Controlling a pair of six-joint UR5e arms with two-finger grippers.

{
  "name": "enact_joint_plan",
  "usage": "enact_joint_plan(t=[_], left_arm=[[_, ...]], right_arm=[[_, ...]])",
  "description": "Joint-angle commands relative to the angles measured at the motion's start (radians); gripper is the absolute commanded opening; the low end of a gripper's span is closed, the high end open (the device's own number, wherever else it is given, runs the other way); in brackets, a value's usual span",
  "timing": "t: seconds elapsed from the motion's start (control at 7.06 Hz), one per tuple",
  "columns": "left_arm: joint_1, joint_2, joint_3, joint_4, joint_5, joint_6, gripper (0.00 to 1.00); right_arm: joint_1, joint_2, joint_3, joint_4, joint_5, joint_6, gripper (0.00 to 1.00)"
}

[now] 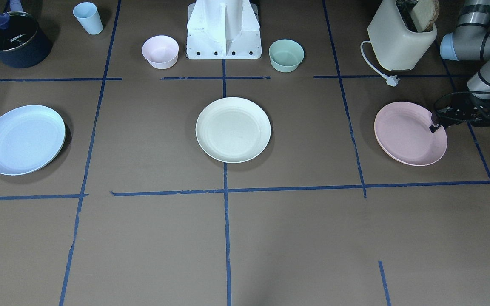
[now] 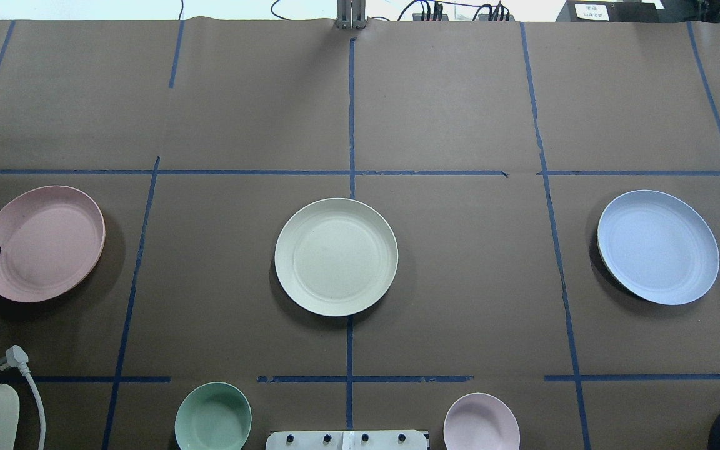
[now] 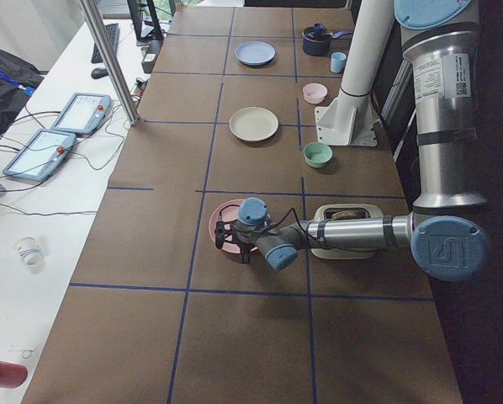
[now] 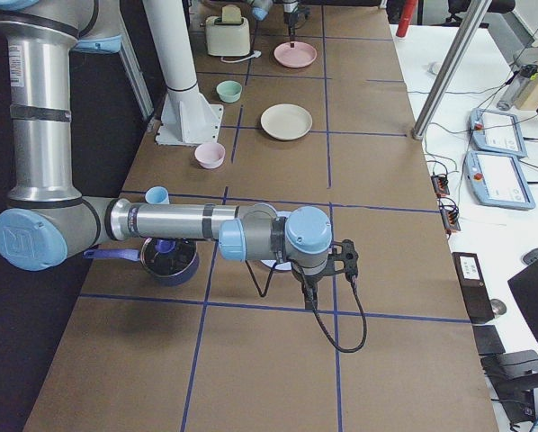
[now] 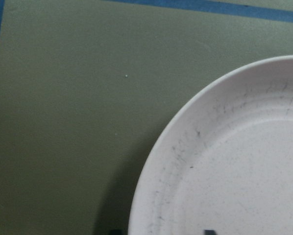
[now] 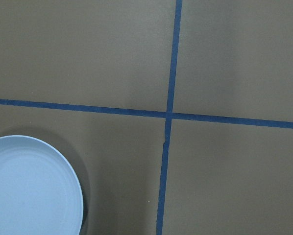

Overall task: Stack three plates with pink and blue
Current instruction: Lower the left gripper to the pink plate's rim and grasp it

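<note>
The pink plate (image 1: pixel 408 134) lies at the robot's left end of the table, the cream plate (image 1: pixel 233 129) in the middle, and the blue plate (image 1: pixel 23 139) at the right end. My left gripper (image 1: pixel 436 123) is low at the pink plate's outer rim. In the left wrist view (image 5: pixel 161 231) its two tips stand apart, one outside the rim and one inside, and it is closing on the rim. My right gripper (image 4: pixel 327 261) shows only in the exterior right view, hovering beside the blue plate (image 4: pixel 273 264). It is open.
A toaster (image 1: pixel 398 38) with bread and a loose plug (image 1: pixel 391 80) stands behind the pink plate. A green bowl (image 1: pixel 286 54) and a pink bowl (image 1: pixel 160 51) flank the robot base (image 1: pixel 223 29). A blue cup (image 1: pixel 88 18) and a dark pot (image 1: pixel 13 39) stand behind the blue plate.
</note>
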Motion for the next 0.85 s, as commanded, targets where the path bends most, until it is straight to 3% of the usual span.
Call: enact_joint_plan(t=[0.0, 0.14, 0.42, 0.57, 0.71], left_arm=[[-0.003, 0.001, -0.007, 0.006, -0.038, -0.003, 0.0], [-0.021, -0.001, -0.013, 0.009, -0.135, -0.006, 0.0], [-0.234, -0.013, -0.021, 0.065, -0.345, -0.006, 0.0], [-0.26, -0.016, -0.041, 0.098, -0.413, -0.006, 0.0], [-0.274, -0.024, -0.093, 0.162, -0.415, -0.013, 0.0]], right_arm=[[0.0, 0.001, 0.0, 0.0, 0.002, 0.0, 1.0], [0.0, 0.008, 0.009, 0.0, 0.0, 0.0, 1.0], [0.0, -0.008, 0.007, 0.002, -0.004, -0.003, 1.0], [0.0, -0.015, 0.003, 0.018, -0.006, -0.003, 1.0], [0.0, -0.021, 0.003, 0.031, -0.009, 0.001, 1.0]])
